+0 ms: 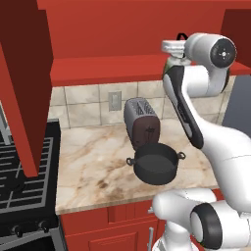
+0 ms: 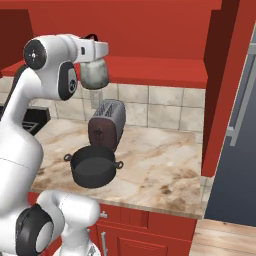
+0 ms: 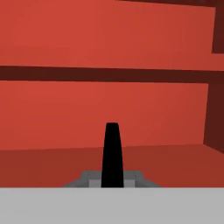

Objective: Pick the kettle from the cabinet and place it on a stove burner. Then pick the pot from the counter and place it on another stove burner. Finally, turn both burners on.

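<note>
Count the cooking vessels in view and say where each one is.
2. The kettle hangs under the gripper at the front of the cabinet shelf. The pot sits on the counter before the toaster. The arm may hide others.

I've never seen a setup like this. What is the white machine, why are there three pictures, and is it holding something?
It is a white robot arm in a computer-drawn kitchen. Two pictures come from cameras riding behind it, one on its left and one on its right. The third looks out from its hand at the red cabinet. The hand is shut on the kettle, gripping its black handle, so the kettle hangs in front of the cabinet shelf. Below, on the counter, sit a dark pot and a toaster. The stove is at the left.
</note>
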